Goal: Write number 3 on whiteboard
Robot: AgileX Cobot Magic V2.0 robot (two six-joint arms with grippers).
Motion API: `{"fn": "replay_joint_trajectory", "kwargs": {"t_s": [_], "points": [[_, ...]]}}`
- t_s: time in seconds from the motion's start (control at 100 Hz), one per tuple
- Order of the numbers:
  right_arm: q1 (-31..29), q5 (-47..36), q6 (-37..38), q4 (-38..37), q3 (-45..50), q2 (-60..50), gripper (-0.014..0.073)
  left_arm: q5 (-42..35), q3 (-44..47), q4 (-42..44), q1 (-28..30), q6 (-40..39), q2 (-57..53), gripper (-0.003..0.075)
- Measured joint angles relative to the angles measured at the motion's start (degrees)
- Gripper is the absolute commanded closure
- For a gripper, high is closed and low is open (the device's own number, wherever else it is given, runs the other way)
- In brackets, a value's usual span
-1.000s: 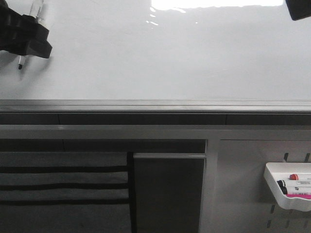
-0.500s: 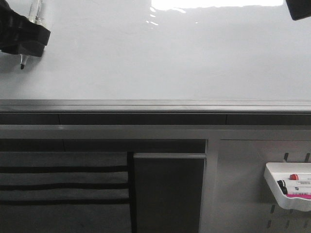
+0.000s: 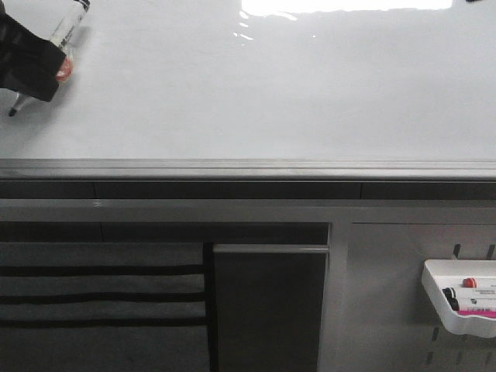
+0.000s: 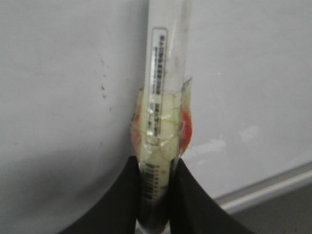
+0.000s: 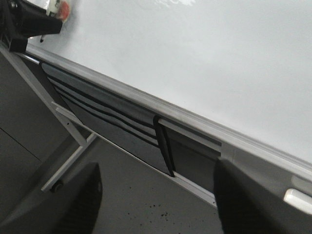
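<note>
The whiteboard [image 3: 256, 85] fills the upper half of the front view, with glare at its top. No number 3 and no marker line show on it. My left gripper [image 3: 31, 66] is at the board's far left, shut on a clear-barrelled marker [image 3: 68, 29] that tilts with its black tip [image 3: 12, 112] pointing down-left near the board. In the left wrist view the fingers [image 4: 187, 195] clamp the taped marker [image 4: 163, 92] over the board [image 4: 63, 97]. My right gripper [image 5: 156, 195] is open and empty, off the board, and out of the front view.
A grey metal rail [image 3: 248, 169] runs along the board's lower edge. Below it are a grey striped panel [image 3: 101, 294] and a grey perforated panel [image 3: 387, 294] carrying a white tray [image 3: 438, 298] with spare markers at lower right.
My left gripper has moved left and tilted, so the marker now leans with its tip further left. The right gripper has left the front view's top right corner.
</note>
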Motion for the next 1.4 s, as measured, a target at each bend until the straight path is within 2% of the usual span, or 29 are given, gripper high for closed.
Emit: {"fn": "replay_joint_trajectory", "kwargs": {"t_s": [0.15,0.26,0.43,0.59,0.82,1.06,1.4], "points": [[0.0,4.5,0.2,0.0,-5.1,3.9,0.0155,16.8,-5.1,-0.1,-5.1,8.9,-3.6,0.0741],[0.0,11.6,-0.5,0.0,-9.7,9.2,0.0155,26.6,-7.4,-2.7,-10.5,18.4,-5.1,0.0741],[1.0,24.3,-9.1,-0.1,-16.6,17.2,0.0155,35.3,-9.1,-10.3,-18.3,29.3,-5.5,0.0741],[6.0,29.3,-20.5,-0.2,-20.5,22.1,0.0155,36.4,-9.5,-16.0,-24.6,36.0,-5.5,0.0741],[15.5,25.9,-29.1,-0.1,-21.7,23.3,0.0155,35.6,-9.5,-17.2,-28.9,37.5,-5.5,0.0741],[18.2,21.6,-30.7,0.0,-21.7,23.4,0.0155,33.2,-9.5,-18.4,-29.1,38.5,-5.5,0.0741],[18.2,20.9,-30.7,0.2,-21.7,23.4,0.0155,31.6,-9.5,-24.3,-29.2,47.6,-5.7,0.0741]]}}
